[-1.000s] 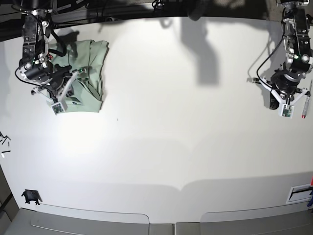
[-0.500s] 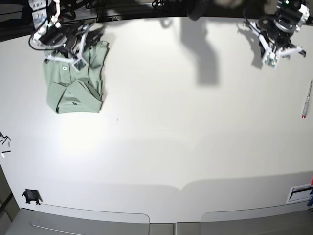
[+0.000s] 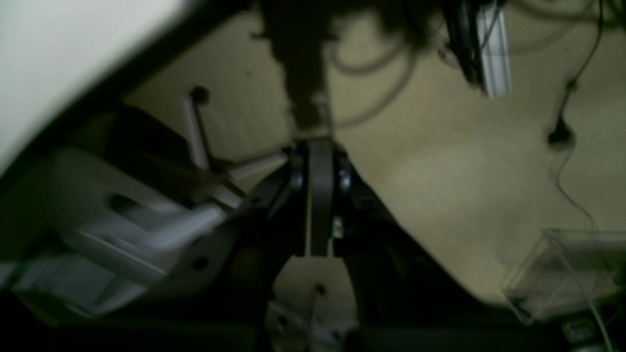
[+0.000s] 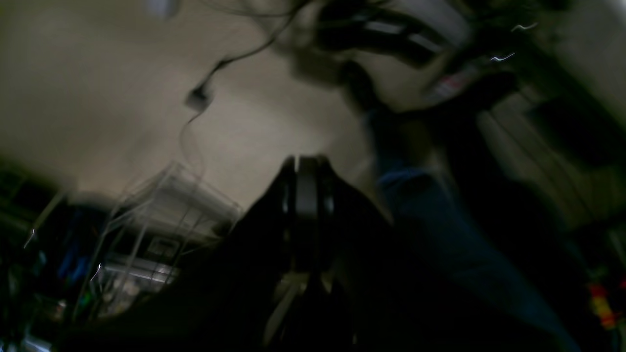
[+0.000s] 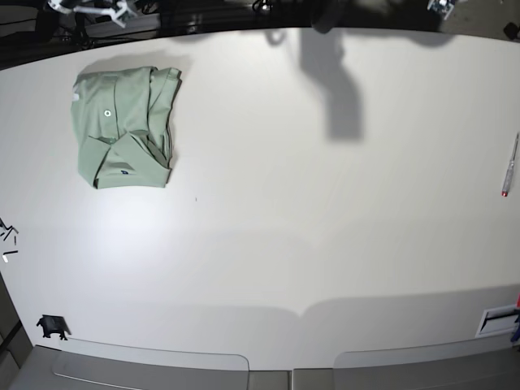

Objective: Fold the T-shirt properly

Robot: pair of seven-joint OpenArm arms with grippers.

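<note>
Base view: we see the folded pale sage-green cotton T-shirt [image 5: 124, 127] on the white table [image 5: 325, 244].
Wrist views: we see the left gripper [image 3: 320, 195] and right gripper [image 4: 305, 195] pressed together, empty.

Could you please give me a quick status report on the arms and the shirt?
Both grippers shut, empty, raised off the white table. Pale sage-green cotton T-shirt lies folded, far corner. Red-tipped pen at opposite edge, clear of it.
</note>
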